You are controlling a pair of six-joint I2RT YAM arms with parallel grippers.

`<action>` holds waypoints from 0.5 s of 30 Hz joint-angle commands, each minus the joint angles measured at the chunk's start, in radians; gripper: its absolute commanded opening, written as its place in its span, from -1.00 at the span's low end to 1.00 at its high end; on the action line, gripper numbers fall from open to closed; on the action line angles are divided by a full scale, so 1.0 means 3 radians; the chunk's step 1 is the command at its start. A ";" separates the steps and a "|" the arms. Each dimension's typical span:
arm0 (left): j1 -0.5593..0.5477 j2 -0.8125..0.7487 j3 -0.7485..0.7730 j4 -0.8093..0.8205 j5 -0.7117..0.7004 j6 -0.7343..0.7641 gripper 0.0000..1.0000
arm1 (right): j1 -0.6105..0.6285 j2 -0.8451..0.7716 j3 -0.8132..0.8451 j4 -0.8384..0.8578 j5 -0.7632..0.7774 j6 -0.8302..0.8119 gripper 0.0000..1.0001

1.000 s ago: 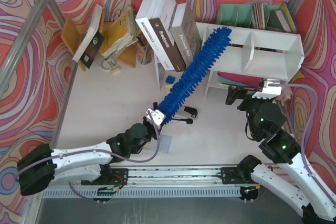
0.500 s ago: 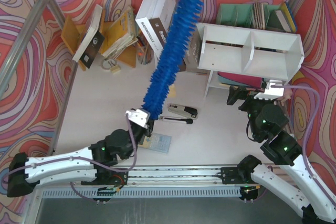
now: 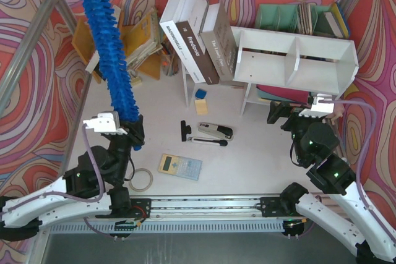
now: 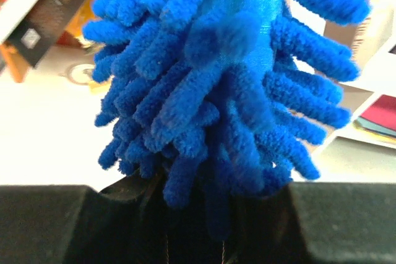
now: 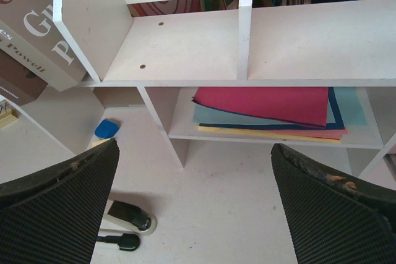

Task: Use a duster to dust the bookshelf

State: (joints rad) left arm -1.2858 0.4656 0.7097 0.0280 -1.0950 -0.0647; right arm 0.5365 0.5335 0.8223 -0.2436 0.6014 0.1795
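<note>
Top external view: the left gripper [image 3: 132,135] clamps the duster [image 3: 108,60] at its near end, likely for reach, head raised far left, well apart from the bookshelf [image 3: 266,69] at right, which the empty, spread-fingered right gripper [image 5: 195,153] faces.

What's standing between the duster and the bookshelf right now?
The leaning books stand between them, against the bookshelf's left end. The duster, in the left gripper, points far left. Swung round the near side, only low things like the stapler and calculator lie on the way.
</note>
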 commanded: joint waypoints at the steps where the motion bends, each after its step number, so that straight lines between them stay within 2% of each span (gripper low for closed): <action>1: 0.0183 0.0134 0.0347 -0.1206 -0.0221 -0.0728 -1.00 | 0.0001 0.0016 -0.0010 0.0125 0.0011 -0.0051 0.98; 4: 0.0485 0.0339 0.0620 -0.2033 0.0139 -0.1297 -1.00 | 0.0001 0.0028 -0.0012 0.0137 0.0010 -0.0065 0.97; 7: 0.0797 0.0522 0.0740 -0.2418 0.0579 -0.1589 -1.00 | 0.0001 0.0058 -0.0005 0.0133 0.0000 -0.0062 0.97; 12: 0.1159 0.0803 0.0813 -0.2592 0.1232 -0.1746 -1.00 | 0.0001 0.0078 -0.0010 0.0124 -0.0003 -0.0049 0.97; 15: 0.1186 0.0925 0.0829 -0.2555 0.1449 -0.1706 -1.00 | 0.0001 0.0070 -0.0015 0.0109 0.0004 -0.0036 0.98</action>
State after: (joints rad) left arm -0.9466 0.7143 0.9295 -0.6926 -0.8066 -0.5365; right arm 0.5365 0.5568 0.8223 -0.2432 0.6006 0.1795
